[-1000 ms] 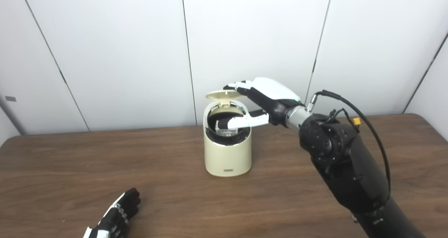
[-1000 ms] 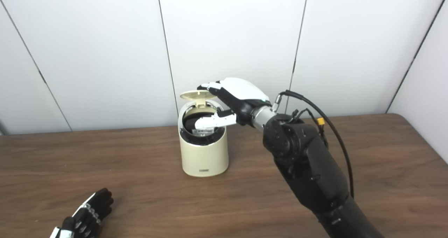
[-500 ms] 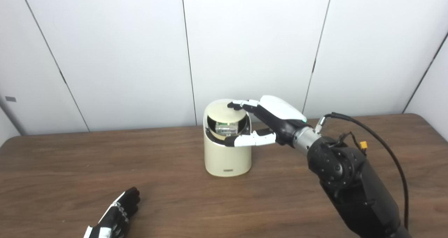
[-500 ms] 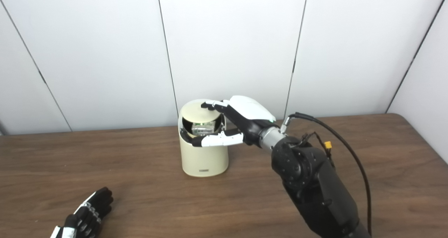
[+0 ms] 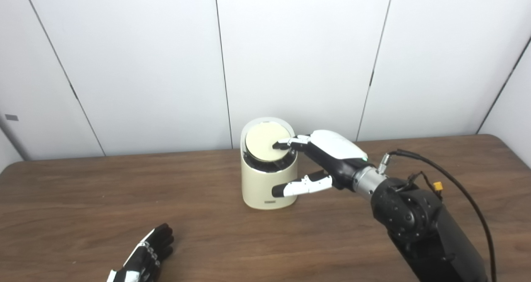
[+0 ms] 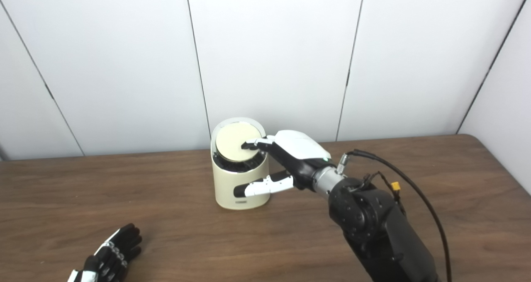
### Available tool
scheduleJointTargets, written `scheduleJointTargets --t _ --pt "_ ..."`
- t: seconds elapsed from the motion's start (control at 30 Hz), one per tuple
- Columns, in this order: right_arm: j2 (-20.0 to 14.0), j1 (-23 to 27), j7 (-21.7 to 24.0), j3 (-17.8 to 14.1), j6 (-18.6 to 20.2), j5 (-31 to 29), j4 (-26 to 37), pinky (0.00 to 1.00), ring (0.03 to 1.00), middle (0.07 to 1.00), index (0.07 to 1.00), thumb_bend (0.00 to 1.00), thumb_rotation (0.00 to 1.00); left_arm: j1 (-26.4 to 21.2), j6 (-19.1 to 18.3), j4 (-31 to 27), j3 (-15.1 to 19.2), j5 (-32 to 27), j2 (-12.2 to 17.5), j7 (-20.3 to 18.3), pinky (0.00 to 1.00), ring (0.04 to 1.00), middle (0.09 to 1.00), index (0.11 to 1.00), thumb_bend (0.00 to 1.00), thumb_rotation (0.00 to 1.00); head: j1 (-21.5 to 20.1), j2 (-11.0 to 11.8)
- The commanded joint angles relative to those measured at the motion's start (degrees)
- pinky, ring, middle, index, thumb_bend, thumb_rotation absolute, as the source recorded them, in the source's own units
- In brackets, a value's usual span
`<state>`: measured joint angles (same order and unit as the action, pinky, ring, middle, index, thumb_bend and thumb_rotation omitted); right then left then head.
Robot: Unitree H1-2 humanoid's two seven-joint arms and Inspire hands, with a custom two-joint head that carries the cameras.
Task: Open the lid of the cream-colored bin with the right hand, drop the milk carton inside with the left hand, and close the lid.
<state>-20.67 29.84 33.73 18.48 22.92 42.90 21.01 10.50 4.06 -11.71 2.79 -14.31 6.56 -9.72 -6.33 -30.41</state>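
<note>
Lid [image 5: 263,142] nearly seated on the cream bin [image 5: 269,186]

Right hand [image 5: 327,157] spread, grasping nothing, fingertips [image 5: 282,144] resting on it; press straight down, gently. Carton hidden underneath. Left hand [image 5: 143,259] idle, grip unclear.

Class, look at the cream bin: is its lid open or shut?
Shut. The lid lies flat inside the bin rim, with the right robot hand fingertips on it.
</note>
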Motion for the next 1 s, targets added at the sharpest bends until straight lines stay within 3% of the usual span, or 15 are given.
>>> scheduleJointTargets --t 0.0,0.17,0.43,0.97 --pt "-0.83 1.09 0.41 0.03 -1.17 -0.10 1.24 1.00 0.933 0.849 0.838 0.81 0.79 -0.28 0.54 -1.94 0.06 0.17 -0.11 0.23 0.93 0.907 0.892 0.898 0.80 0.88 -0.08 -0.04" --pt "-2.13 0.18 1.54 3.51 -3.72 2.88 0.52 1.00 0.924 0.850 0.828 0.82 0.80 -0.06 0.63 -2.70 -0.21 -0.55 -0.51 -0.02 0.85 0.863 0.879 0.898 0.77 0.88 -0.25 -0.90" --pt "-1.24 -0.18 1.73 5.56 -4.62 5.64 -2.09 1.00 0.934 0.854 0.833 0.83 0.76 -0.04 0.10 -3.01 -0.31 -1.45 -0.29 -0.40 0.86 0.863 0.880 0.901 0.78 0.87 -0.23 -1.19" --pt "0.01 -1.17 3.09 5.92 -2.82 7.62 -3.42 1.00 0.949 0.853 0.836 0.81 0.72 -0.40 -0.66 -2.85 -0.38 -1.38 0.24 -0.32 0.89 0.877 0.882 0.900 0.79 0.86 -0.33 -1.07"
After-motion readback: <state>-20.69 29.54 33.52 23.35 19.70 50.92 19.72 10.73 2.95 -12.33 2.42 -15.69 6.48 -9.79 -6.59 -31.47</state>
